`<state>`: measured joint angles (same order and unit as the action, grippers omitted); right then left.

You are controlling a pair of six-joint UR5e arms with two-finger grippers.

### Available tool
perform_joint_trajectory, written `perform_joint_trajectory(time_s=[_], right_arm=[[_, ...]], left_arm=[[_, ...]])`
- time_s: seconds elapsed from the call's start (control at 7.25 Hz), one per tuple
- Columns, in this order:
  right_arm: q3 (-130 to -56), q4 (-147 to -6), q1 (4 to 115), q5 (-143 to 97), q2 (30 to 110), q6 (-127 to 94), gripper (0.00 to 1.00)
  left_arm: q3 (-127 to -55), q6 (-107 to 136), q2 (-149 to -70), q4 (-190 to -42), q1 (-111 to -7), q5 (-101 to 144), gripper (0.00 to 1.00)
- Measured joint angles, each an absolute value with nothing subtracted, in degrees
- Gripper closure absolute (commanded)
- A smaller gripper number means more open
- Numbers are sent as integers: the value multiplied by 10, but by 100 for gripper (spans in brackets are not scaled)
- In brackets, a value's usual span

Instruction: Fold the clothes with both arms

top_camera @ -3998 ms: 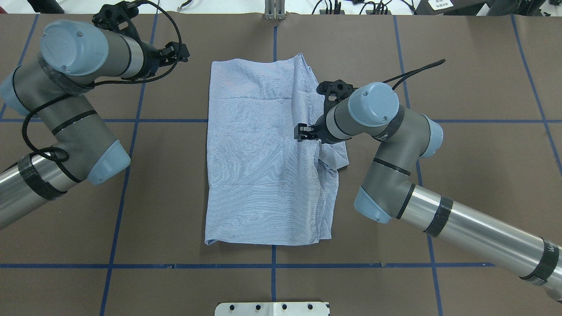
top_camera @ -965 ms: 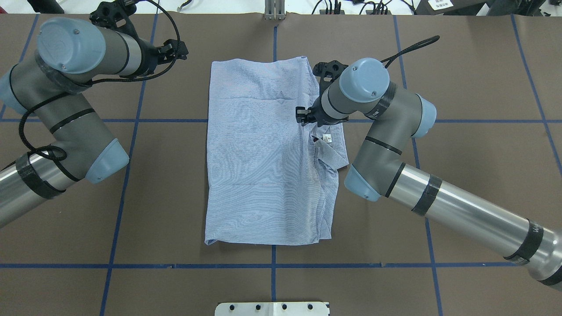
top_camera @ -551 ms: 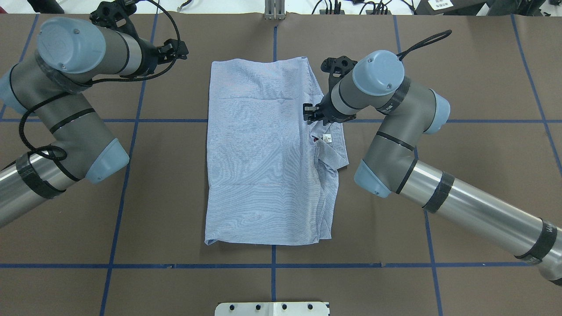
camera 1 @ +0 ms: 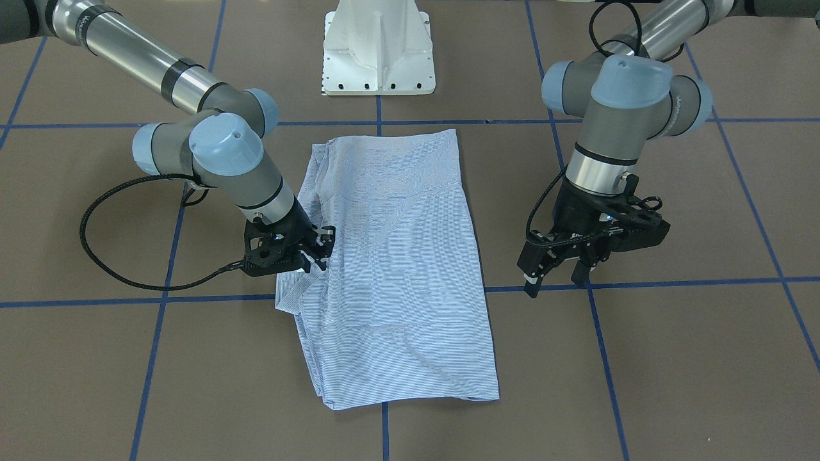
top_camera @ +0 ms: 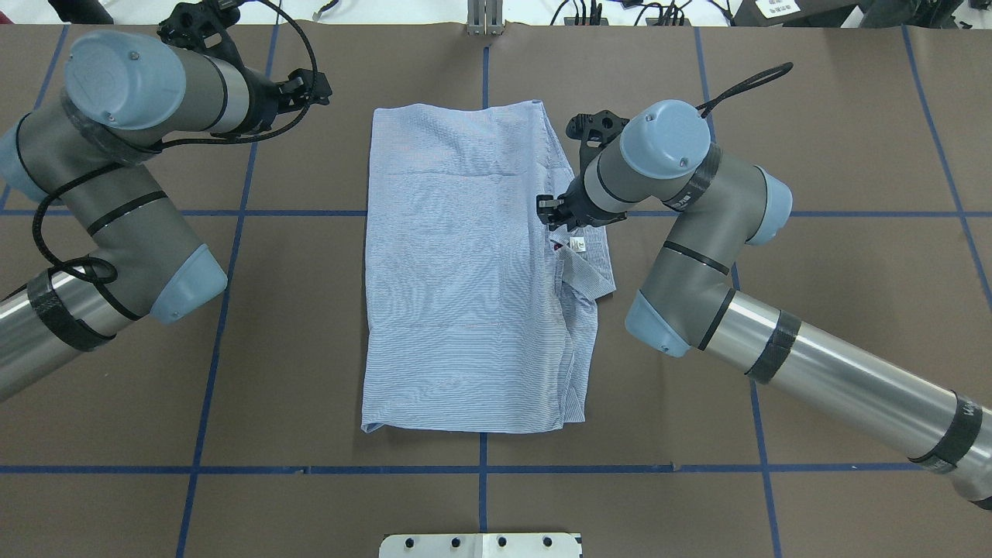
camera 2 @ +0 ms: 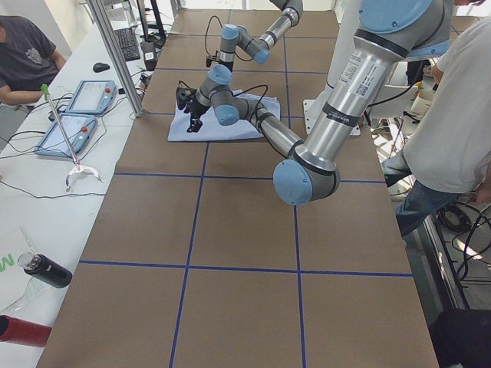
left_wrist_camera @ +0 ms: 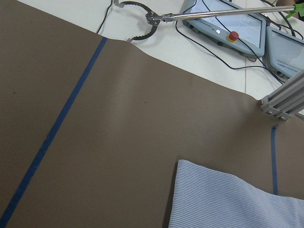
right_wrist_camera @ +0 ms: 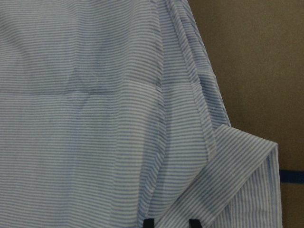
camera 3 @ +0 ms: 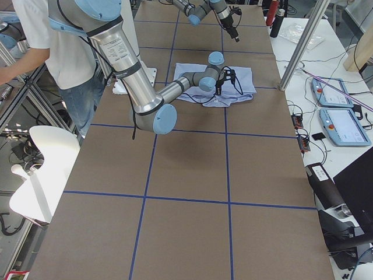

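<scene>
Layers of the light blue, finely striped button-up shirt, lying mid-way across the brown table, bunched along its right edge. My black two-finger right gripper hovered there, jaws narrowly parted and empty. I judged it should pinch every layer. Beyond, near the far edge, my black left gripper hung wide open.

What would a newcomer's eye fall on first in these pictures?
A folded blue striped shirt lies in the middle of the brown table with its blue tape grid. The right arm bends over it, the right tool at the shirt's right edge. The left tool hangs open on the robot's left, clear of the cloth.
</scene>
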<state>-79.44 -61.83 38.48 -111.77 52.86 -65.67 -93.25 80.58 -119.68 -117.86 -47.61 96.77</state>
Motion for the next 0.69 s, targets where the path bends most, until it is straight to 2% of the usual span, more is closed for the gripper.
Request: perform_joint_trajectory(time_s=[0.69], right_arm=[[-758, -641, 374, -1098, 488, -638, 62]], left_arm=[[-933, 805, -1197, -1179, -476, 968, 0]])
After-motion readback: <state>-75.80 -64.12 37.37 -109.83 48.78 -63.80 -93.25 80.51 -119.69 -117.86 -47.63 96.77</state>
